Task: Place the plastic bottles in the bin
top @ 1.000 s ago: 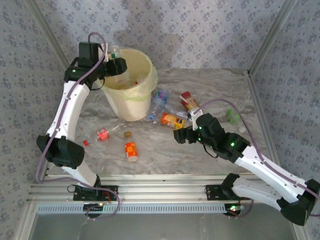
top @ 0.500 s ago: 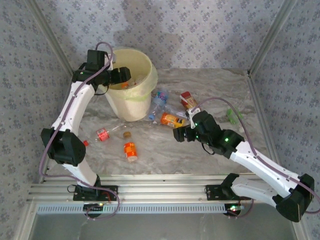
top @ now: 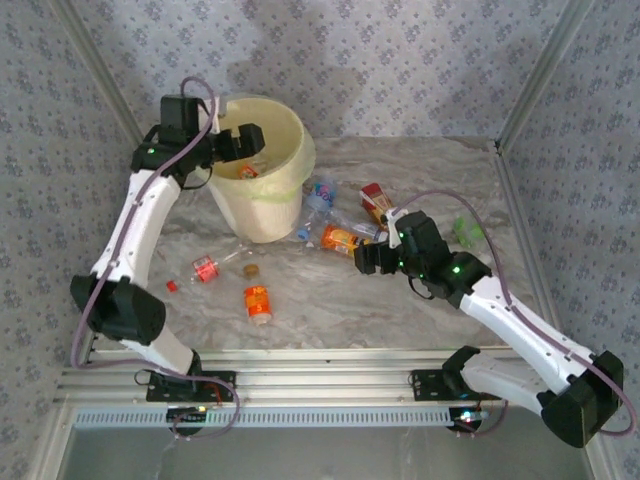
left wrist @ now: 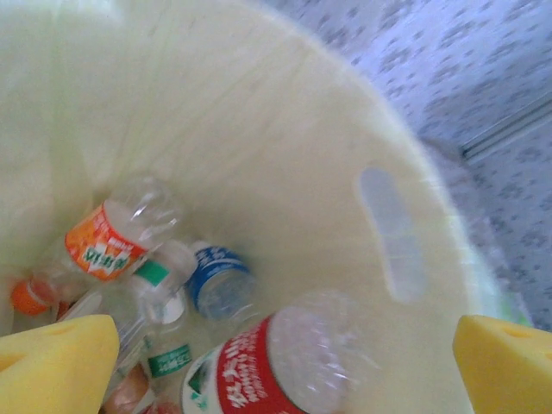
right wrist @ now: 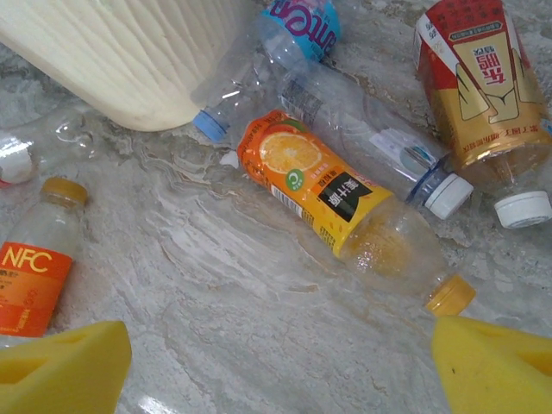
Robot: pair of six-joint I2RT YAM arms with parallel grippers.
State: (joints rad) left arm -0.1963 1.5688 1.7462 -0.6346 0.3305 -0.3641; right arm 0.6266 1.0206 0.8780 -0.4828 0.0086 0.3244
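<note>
Bin [top: 296, 130] rim below open left claw [top: 248, 140], right claw [top: 362, 258] open near orange bottle [right wrist: 323, 194]

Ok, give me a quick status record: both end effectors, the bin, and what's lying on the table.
bin: upright, holding several bottles, among them a red-labelled bottle and an orange-labelled bottle
left end effector: open, empty, over the bin mouth
right end effector: open, empty, above the table, near the orange juice bottle
on table: orange juice bottle, NFC bottle, red-and-gold bottle, clear white-capped bottle, a few more
task: unfinished
</note>
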